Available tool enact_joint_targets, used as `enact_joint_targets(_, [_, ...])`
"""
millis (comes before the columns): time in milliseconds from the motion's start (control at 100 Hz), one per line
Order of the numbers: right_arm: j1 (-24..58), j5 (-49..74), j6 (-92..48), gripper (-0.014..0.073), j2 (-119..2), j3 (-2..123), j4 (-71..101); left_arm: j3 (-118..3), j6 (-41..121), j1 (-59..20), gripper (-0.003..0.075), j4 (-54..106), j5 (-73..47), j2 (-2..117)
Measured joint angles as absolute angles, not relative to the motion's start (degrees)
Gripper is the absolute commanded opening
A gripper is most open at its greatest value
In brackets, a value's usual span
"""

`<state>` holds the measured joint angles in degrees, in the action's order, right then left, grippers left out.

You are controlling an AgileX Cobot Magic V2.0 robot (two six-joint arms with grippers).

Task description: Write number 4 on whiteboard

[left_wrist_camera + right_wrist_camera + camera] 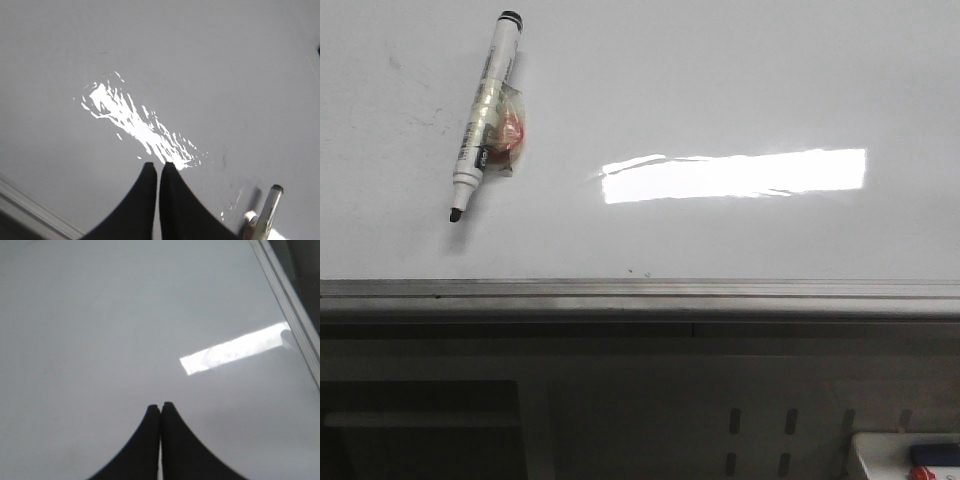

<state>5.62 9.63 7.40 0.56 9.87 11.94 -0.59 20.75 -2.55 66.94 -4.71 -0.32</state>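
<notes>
A white marker (483, 114) with a black tip lies slanted, a red-and-yellow wrapped bit (508, 132) (contents unclear) taped against its barrel; a white tray (908, 458) sits lower right

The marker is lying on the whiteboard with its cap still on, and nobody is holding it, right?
Not quite. The marker does lie unheld on the whiteboard, but its cap is off: the front view shows the bare dark tip pointing toward the board's near edge.
</notes>
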Motion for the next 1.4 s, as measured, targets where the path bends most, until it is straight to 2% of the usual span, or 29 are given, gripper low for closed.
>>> enact_joint_targets(100, [5.62,15.87,3.58,0.0018,0.12,13.06,11.94,-4.37,25.12,-2.55,0.0036,57.93,-8.35,0.02])
enact_joint_targets(150, [5.62,18.8,0.0,0.008,-0.94,14.67,11.94,-7.02,26.23,-2.55,0.0101,52.95,-10.23,1.71])
enact_joint_targets(270, [5.62,23.84,-6.86,0.0251,-4.62,18.1,11.94,-13.34,27.37,-2.55,0.0326,42.85,-15.23,9.17])
enact_joint_targets(340, [5.62,25.32,-8.17,0.0313,-7.14,19.79,11.94,-16.82,27.56,-2.55,0.0393,39.62,-19.38,15.11])
enact_joint_targets(470, [5.62,27.28,-8.6,0.0325,-12.09,22.77,11.94,-23.16,28.91,-3.21,0.0368,38.23,-29.36,27.7])
enact_joint_targets(580, [5.62,27.79,-8.7,0.0325,-15.67,25.0,11.94,-27.05,32.82,-7.33,0.0346,40.13,-31.78,36.73])
enact_joint_targets(970, [5.98,27.79,-9.04,0.0325,-18.73,27.07,12.2,-38.75,35.65,-24.59,0.0346,44.97,-26.94,60.75])
enact_joint_targets(1260, [5.98,27.79,-9.04,0.0323,-18.73,27.07,13.5,-42.33,35.75,-27.13,0.0343,47.08,-24.31,69.86])
enact_joint_targets(1330, [5.98,27.79,-9.04,0.0323,-18.73,27.07,13.69,-42.47,35.75,-27.13,0.0308,47.33,-24.03,71.34])
enact_joint_targets(1400, [5.98,27.79,-9.04,0.0323,-18.73,27.11,13.69,-42.57,35.75,-27.27,0.0227,47.63,-24.42,72.19])
